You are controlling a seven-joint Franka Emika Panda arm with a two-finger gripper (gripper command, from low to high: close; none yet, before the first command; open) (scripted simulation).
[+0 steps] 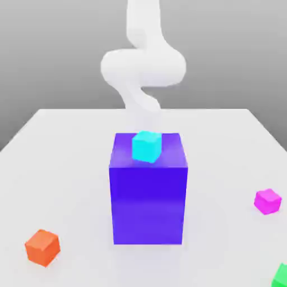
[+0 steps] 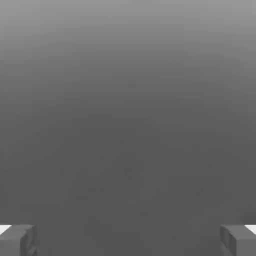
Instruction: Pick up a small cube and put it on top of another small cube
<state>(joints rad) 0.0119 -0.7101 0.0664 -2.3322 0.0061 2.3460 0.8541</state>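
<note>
Exterior view. A large glossy blue-violet block [image 1: 148,190] stands at the middle of the white table [image 1: 67,146]. A small cyan cube [image 1: 147,146] rests on its top face, near the front edge and turned slightly off the block's axes. The white robot arm [image 1: 143,64] rises behind the block at 12 o'clock, coiled and held high, well apart from everything on the table. Three more small cubes lie loose on the table: an orange cube [image 1: 42,247] at 8 o'clock from the block, a magenta cube [image 1: 268,201] at 3 o'clock, and a green cube [image 1: 282,276] at 4 o'clock, cut by the frame edge. None touches another. Judgement: no small cube yet sits on another small cube, so the stack is not begun; the raised cyan cube is the easiest to reach from above, while any table cube would serve as a base.

Hand view. The gripper [image 2: 128,240] has its two grey fingertips [image 2: 17,240] spread wide at the frame's opposite corners, with nothing between them. Beyond them is plain grey background, which suggests the hand points away from the table, not yet aimed at a cube.
</note>
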